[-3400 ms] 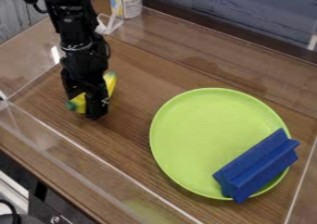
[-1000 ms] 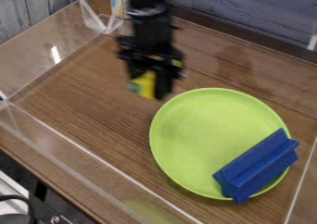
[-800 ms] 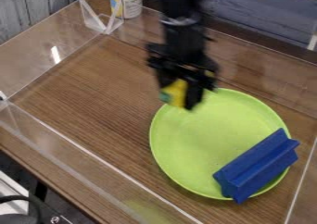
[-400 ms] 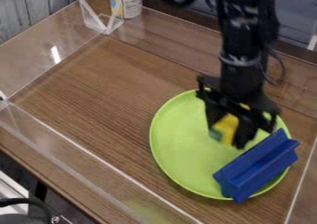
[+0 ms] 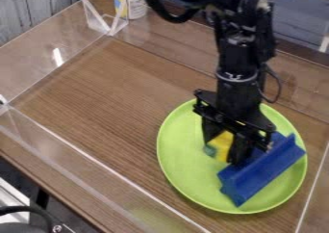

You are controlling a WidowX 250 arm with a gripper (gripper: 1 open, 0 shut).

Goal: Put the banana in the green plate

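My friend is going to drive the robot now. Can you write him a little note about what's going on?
Pincer: shut on the banana, pointing straight down, low over the green plate.
Banana: still in the pincer, over the middle of the plate, not let go yet.
Blue block: lying on the plate's right side, right beside the pincer.
Done: banana picked up and carried over to the plate.
Left: open the pincer so the banana rests on the plate, then lift away without bumping the block.
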